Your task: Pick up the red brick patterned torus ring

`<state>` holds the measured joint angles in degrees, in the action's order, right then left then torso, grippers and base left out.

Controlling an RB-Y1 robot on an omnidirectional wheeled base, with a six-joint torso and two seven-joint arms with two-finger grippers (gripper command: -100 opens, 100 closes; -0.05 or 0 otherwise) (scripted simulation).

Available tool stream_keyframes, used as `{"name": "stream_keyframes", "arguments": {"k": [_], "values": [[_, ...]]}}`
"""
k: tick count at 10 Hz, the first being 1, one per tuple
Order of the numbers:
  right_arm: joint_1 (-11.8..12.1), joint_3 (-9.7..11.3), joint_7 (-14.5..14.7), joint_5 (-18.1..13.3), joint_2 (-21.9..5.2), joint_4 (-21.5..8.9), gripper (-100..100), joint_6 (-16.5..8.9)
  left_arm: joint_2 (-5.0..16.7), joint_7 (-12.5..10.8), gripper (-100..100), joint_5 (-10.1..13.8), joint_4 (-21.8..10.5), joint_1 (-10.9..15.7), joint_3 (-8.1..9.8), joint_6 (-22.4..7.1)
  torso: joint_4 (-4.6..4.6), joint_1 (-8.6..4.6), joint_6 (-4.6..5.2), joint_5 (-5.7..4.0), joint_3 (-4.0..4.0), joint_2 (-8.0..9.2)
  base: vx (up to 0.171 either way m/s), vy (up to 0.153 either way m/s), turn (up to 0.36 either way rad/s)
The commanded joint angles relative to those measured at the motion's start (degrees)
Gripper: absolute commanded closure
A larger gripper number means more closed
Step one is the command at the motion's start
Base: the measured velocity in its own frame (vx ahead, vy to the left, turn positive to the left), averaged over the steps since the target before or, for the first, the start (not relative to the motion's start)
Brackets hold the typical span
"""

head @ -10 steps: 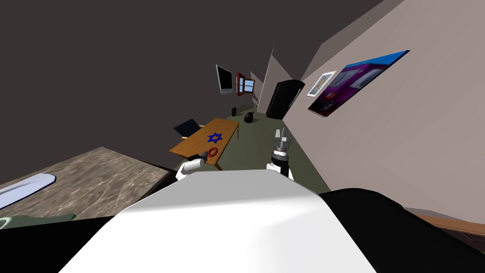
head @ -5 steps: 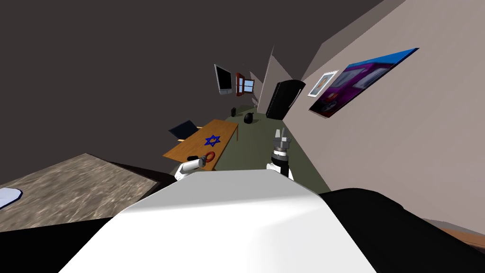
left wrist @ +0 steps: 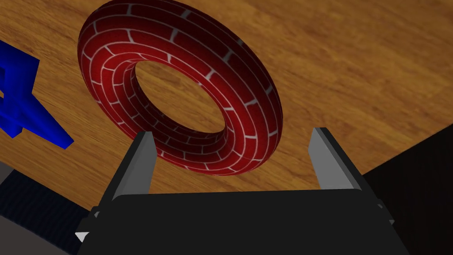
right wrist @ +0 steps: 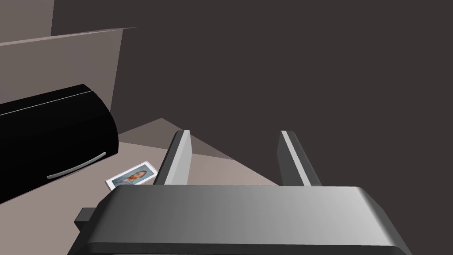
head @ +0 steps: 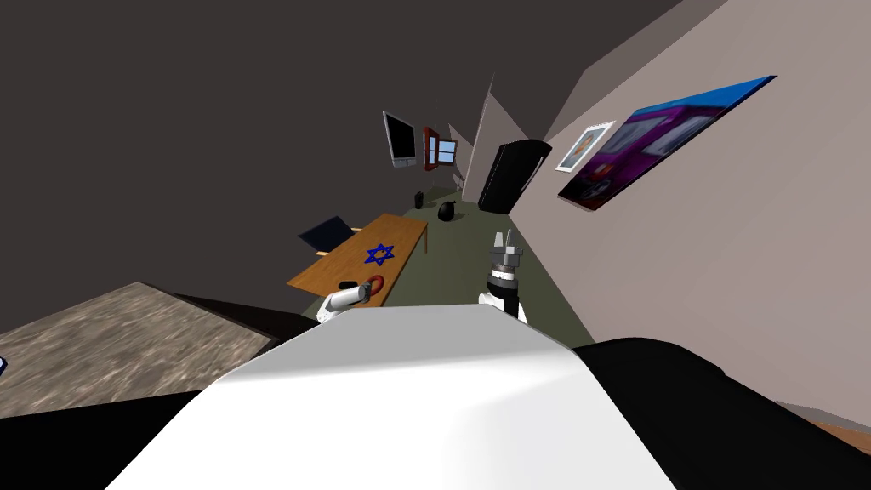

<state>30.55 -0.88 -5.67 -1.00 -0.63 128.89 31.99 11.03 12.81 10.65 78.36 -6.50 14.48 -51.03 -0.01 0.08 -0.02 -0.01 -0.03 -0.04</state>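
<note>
L gripper point(left wrist: 233, 133) wide open, nothing held. Ring point(left wrist: 247, 115) flat on table point(left wrist: 354, 66), just ahead of gripper body. Near rim sits between the blades, no contact visible. Blue star point(left wrist: 22, 102) off to one blade's side, apart from ring, out of grasp line. Table edge close by gripper body. Approach looks done; pinch + lift left. Next, prob: ease fwd/down so blades straddle near rim, close, raise. Risk: curved rim may slip out if pinch off-centre. R gripper point(head: 505, 247) raised, well apart from table, blades apart, empty, idle.
</note>
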Motion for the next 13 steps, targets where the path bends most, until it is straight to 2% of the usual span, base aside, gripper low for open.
{"name": "stream_keyframes", "arguments": {"k": [1,3,4,5,9,10,11,13], "values": [[0.0,0.0,0.0,0.0,0.0,0.0,0,0.0,-0.2,-0.4,-100,-0.4,-1.8,0.4,-0.37,1.8,0.0,0.0,0.0,0.0,0.0,0.0,0.021,0.028,-0.01],[0.0,0.0,0.0,0.0,0.0,0.0,0,0.0,-0.4,-0.7,-100,-0.8,-4.2,0.9,-0.81,3.9,0.0,0.08,0.0,0.02,-0.01,-0.02,0.027,0.03,-0.008],[0.0,0.0,0.0,0.0,0.0,0.0,0,0.0,-0.3,-0.6,-100,-0.6,-3.6,0.7,-0.66,3.2,-0.01,0.06,0.0,0.02,-0.02,-0.03,0.013,0.011,-0.002],[0.0,0.0,0.0,0.0,0.0,0.0,0,0.0,-0.3,-0.6,100,-0.6,-3.7,0.8,-0.69,3.4,0.0,0.01,0.0,0.0,0.01,0.01,0.0,0.0,0.0],[0.0,0.0,0.0,0.0,0.0,0.0,0,0.0,-0.3,-0.6,100,-0.6,-3.7,0.8,-0.69,3.4,0.02,-0.05,0.0,-0.03,0.04,0.07,0.0,0.0,0.0],[0.0,0.0,0.0,0.0,0.0,0.0,0,0.0,-0.3,-0.6,0,-0.6,-3.7,0.8,-0.69,3.4,0.03,-0.06,0.0,-0.03,0.05,0.07,0.0,0.0,0.0],[0.0,0.0,0.0,0.0,0.0,0.0,0,0.0,-0.2,-0.4,100,-0.4,-1.8,0.4,-0.37,1.8,0.03,-0.07,0.0,-0.04,0.05,0.08,-0.008,-0.015,0.007],[0.0,0.0,0.0,0.0,0.0,0.0,0,0.0,0.0,0.0,100,0.0,0.5,-0.1,0.06,-0.3,0.06,-0.19,-0.02,-0.08,0.12,0.2,-0.033,-0.031,0.011]]}}
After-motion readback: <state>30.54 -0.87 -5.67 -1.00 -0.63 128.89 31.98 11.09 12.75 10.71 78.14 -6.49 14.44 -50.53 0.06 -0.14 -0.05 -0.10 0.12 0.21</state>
